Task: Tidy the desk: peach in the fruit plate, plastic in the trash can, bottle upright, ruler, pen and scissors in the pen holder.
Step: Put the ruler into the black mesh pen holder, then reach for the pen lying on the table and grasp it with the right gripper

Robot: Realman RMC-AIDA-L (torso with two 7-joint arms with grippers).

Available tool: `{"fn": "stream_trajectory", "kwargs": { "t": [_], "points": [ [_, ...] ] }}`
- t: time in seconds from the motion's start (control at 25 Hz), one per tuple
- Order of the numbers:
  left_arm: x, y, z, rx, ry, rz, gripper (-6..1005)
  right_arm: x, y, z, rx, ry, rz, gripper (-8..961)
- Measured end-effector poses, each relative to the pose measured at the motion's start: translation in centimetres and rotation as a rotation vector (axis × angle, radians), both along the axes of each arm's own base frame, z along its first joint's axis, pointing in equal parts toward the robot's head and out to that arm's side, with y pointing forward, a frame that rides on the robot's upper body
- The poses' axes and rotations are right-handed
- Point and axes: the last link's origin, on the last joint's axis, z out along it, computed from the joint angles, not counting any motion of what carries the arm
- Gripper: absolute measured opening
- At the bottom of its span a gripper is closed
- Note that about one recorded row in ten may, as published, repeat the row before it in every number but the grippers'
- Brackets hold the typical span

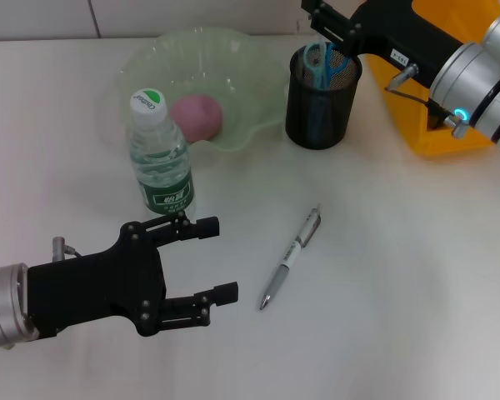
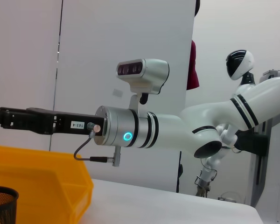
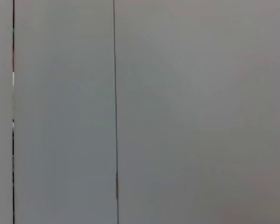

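Black mesh pen holder (image 1: 322,98) half hides blue-handled scissors (image 1: 318,62); the right gripper (image 1: 317,18) above them is cropped, its state unclear. Peach (image 1: 197,117) sits in the fruit plate (image 1: 258,58). Bottle (image 1: 159,155) stands upright; pen (image 1: 291,258) lies on the desk (image 1: 400,275). Left gripper (image 1: 221,259) hovers spread.

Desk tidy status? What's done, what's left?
Done: peach in fruit plate, bottle upright, scissors in pen holder. In hand: right gripper over the holder; left gripper open, empty. Left: pen lying on desk. Ruler, plastic not visible.
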Motion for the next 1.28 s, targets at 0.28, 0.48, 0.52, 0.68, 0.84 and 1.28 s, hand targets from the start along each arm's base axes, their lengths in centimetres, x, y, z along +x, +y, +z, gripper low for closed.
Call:
{"fn": "stream_trajectory", "kwargs": {
  "t": [0.28, 0.48, 0.52, 0.68, 0.84, 1.28],
  "points": [
    [-0.1, -0.2, 0.1, 0.001, -0.006, 0.003, 801, -1.8, -1.6, 4.2, -0.103, 0.215, 0.042, 608],
    [-0.1, -0.2, 0.1, 0.001, -0.008, 0.003, 801, -5.6, -3.1, 8.7, -0.337, 0.157, 0.015, 699],
    [-0.1, -0.2, 0.1, 0.001, -0.008, 0.003, 801, -6.1, -3.5, 9.1, -0.384, 0.088, -0.017, 722],
    [0.0, -0.2, 0.1, 0.001, -0.007, 0.001, 801, -7.5, -5.1, 9.8, -0.533, -0.201, -0.167, 763],
    [0.0, -0.1, -0.1, 0.000, -0.005, 0.002, 802, -8.5, -6.2, 9.4, -0.644, -0.368, -0.304, 783],
    [0.1, 0.0, -0.1, -0.003, -0.004, 0.002, 802, -7.4, -4.8, 2.0, -0.748, -0.658, -0.669, 776]
  ]
}}
